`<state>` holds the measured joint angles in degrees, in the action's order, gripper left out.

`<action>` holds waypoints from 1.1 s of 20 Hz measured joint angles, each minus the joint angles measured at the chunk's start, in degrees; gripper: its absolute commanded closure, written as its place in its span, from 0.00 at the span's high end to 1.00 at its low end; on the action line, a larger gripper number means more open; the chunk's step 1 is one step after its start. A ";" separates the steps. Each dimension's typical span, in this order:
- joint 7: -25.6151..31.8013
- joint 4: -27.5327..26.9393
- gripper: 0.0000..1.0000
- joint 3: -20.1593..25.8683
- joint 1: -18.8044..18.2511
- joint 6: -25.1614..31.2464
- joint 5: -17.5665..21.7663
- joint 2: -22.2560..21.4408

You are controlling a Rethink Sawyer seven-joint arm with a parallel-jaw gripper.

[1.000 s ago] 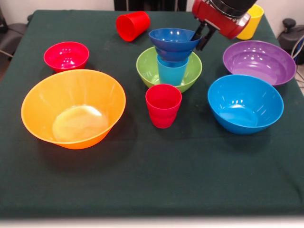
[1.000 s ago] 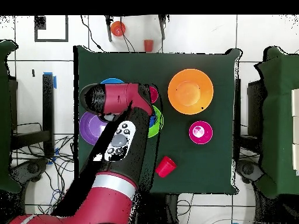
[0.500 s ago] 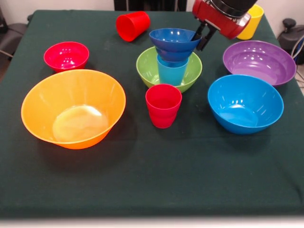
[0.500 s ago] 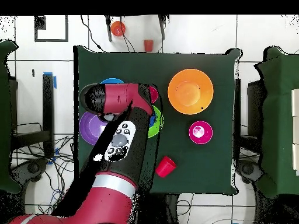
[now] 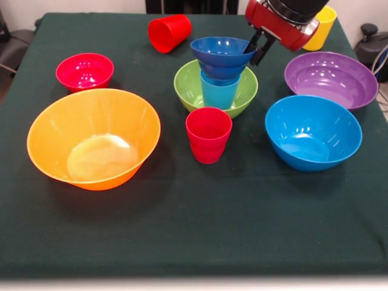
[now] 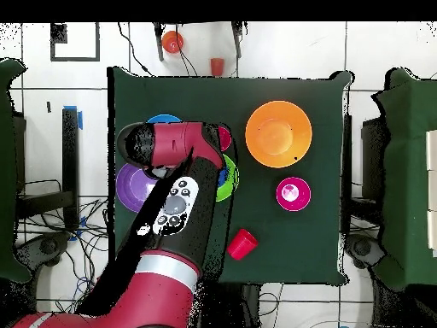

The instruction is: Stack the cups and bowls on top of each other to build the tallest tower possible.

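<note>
The tower stands mid-table: a green bowl (image 5: 188, 85) holds a light blue cup (image 5: 219, 92), and a small dark blue bowl (image 5: 221, 54) sits on the cup. My gripper (image 5: 257, 46) is closed on the dark blue bowl's right rim. One red cup (image 5: 208, 134) stands upright in front of the tower. Another red cup (image 5: 169, 32) lies on its side behind it. A yellow cup (image 5: 321, 30) is partly hidden behind the arm. In the overhead view the arm (image 6: 171, 171) hides the tower.
The huge orange-yellow bowl (image 5: 94, 138) and the small red bowl (image 5: 85, 70) are at the left. The medium blue bowl (image 5: 312, 131) and the wide purple bowl (image 5: 330, 79) are at the right. The front of the table (image 5: 194, 230) is bare green cloth.
My gripper has stayed still on the dark blue bowl's rim. The bowl and the rest of the tower have stayed in place.
</note>
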<state>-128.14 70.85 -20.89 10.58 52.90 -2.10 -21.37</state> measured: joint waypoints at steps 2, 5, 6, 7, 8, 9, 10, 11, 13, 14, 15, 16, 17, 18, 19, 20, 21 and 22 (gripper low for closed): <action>0.00 -0.01 0.00 0.01 -0.02 0.00 0.00 0.06; 0.00 -0.01 0.00 0.01 -0.04 0.00 0.00 0.11; 0.00 -0.02 0.00 0.00 -0.05 0.00 0.00 0.13; 0.00 -0.01 0.00 0.01 -0.05 0.00 0.00 0.15; 0.00 -0.02 0.00 0.00 -0.05 -0.01 0.00 0.18; 0.00 -0.01 0.00 0.01 -0.05 0.00 0.00 0.18; 0.00 -0.02 0.00 0.00 -0.05 0.00 0.00 0.19; 0.00 -0.02 0.00 0.00 -0.05 0.00 0.00 0.18; 0.00 -0.02 0.00 0.00 -0.05 0.00 0.00 0.18; 0.00 -0.02 0.00 0.00 -0.05 0.00 0.00 0.18; 0.00 -0.02 0.00 0.00 -0.05 0.00 0.00 0.18; 0.00 -0.02 0.00 0.00 -0.05 0.00 0.00 0.18; 0.00 -0.02 1.00 0.00 -0.05 0.00 0.00 0.18; 0.00 -0.02 1.00 0.00 -0.05 0.00 0.00 0.18; 0.00 -0.02 1.00 0.00 -0.05 0.00 0.00 0.18; 0.00 -0.02 1.00 0.00 -0.05 0.00 0.00 0.18; 0.00 -0.02 1.00 0.00 -0.05 0.00 0.00 0.18; 0.00 -0.02 1.00 0.00 -0.05 0.00 0.00 0.18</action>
<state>-128.14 70.83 -20.89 10.53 52.90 -2.10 -21.18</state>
